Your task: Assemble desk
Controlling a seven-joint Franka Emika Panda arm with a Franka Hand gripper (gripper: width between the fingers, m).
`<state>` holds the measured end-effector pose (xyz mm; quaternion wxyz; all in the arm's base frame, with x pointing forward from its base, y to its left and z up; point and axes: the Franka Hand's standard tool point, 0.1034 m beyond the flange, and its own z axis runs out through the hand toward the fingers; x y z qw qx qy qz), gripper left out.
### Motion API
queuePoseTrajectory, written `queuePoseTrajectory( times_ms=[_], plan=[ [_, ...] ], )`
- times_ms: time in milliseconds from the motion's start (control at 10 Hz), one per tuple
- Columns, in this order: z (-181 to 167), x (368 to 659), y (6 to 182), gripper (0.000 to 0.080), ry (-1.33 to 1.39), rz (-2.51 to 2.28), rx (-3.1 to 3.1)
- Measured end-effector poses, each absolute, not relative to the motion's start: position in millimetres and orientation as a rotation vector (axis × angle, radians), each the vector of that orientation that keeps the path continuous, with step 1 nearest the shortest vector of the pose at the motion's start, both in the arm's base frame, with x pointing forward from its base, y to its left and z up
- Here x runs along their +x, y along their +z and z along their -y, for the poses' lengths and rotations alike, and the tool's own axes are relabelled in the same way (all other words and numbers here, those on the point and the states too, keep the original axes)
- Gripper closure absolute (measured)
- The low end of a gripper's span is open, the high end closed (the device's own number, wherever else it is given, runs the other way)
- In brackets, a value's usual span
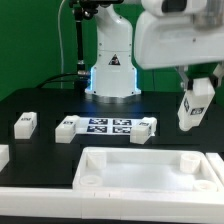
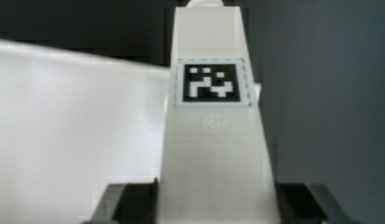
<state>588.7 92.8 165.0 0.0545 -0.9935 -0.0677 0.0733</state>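
My gripper [image 1: 197, 88] hangs at the exterior view's right, shut on a white square-section leg [image 1: 192, 108] that points down and carries a black-and-white tag. The leg hovers above the far right corner of the desk panel [image 1: 150, 172], a large white rimmed panel with round corner sockets lying at the front. In the wrist view the held leg [image 2: 214, 120] runs out from between the two dark fingers [image 2: 136, 205], its tag facing the camera. The panel [image 2: 73, 110] shows as a white surface beside it. My gripper [image 2: 215, 207] clamps the leg's near end.
The marker board [image 1: 110, 125] lies flat in the middle, in front of the arm's base [image 1: 110, 70]. Loose white legs lie at its left end [image 1: 66, 129], at its right end [image 1: 146, 128] and further left [image 1: 25, 123]. Another white piece [image 1: 3, 155] sits at the left edge.
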Motion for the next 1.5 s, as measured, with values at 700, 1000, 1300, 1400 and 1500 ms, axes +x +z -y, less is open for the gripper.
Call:
queuePoseTrajectory(
  times_ms=[700, 1000, 1300, 1400, 1500],
  plan=[
    [-86.5, 631.2, 178.9, 0.0509, -0.498, 0.247, -3.008],
    [-87.6, 633.8, 176.9, 0.0509, -0.498, 0.288, -3.006],
    [-87.7, 641.0, 173.7, 0.0509, -0.503, 0.309, -3.004],
    [-89.1, 657.5, 171.7, 0.0509, -0.526, 0.313, -2.996],
    [-89.9, 663.1, 172.4, 0.0509, -0.551, 0.314, -2.991]
  ],
)
